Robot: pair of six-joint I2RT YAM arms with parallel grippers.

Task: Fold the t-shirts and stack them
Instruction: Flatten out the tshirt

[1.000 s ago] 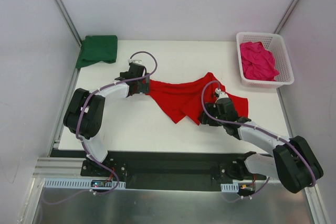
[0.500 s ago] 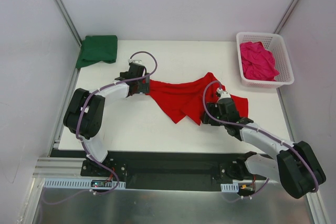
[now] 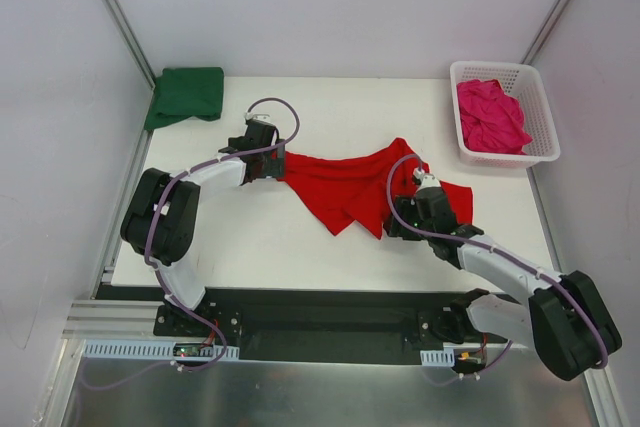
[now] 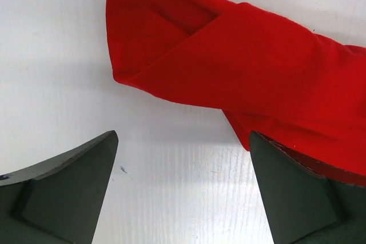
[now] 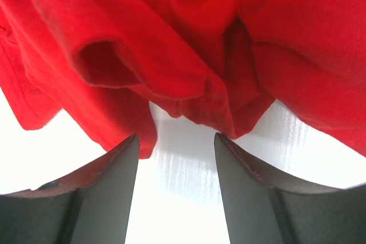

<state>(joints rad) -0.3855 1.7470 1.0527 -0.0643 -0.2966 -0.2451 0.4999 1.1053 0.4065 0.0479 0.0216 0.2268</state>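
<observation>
Right hand (image 5: 177,139) shifted slightly; red t-shirt (image 5: 171,38) just ahead.

White table (image 3: 250,237): red t-shirt (image 3: 340,187) crumpled at middle; green t-shirt (image 3: 188,95) folded, far-left corner; basket (image 3: 510,159) far-right.

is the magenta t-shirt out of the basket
No, the magenta t-shirt sits crumpled inside the white lattice basket.

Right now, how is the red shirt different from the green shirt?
The red shirt is rumpled and spread out; the green shirt is folded flat. The red shirt lies in the middle; the green shirt sits at the far left corner. Both are plain cloth.
</observation>
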